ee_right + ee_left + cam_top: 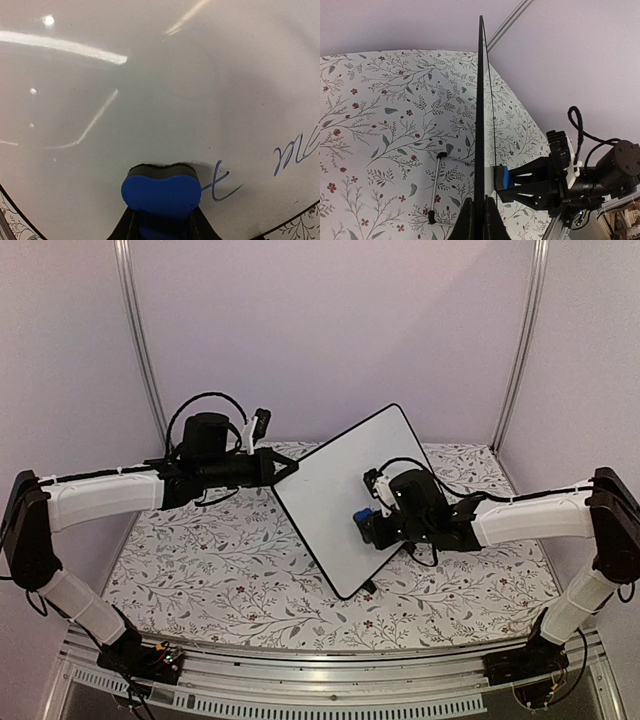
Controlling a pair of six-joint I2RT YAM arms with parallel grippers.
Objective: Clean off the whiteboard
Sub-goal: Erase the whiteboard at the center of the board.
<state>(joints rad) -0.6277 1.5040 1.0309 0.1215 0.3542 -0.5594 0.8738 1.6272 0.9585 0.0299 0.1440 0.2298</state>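
Left gripper (288, 468) was seen clenched on the black rim of the whiteboard (345, 495), at the corner pointing left. In the left wrist view the board was seen edge-on, pinched between the two fingers. The whiteboard was held tilted up off the flower-patterned tablecloth (200, 570), near the middle of the table towards the back. Its lowest corner was close to the cloth; whether it touched could not be told. The right gripper (368, 527) was closed around a blue eraser (358, 514), which was pressed against the board's white face. In the right wrist view, blue cursive writing (222, 182) was seen just right of the eraser and continued towards the rim. A thin metal rod (435, 189) with black ends was seen over the cloth behind the board.
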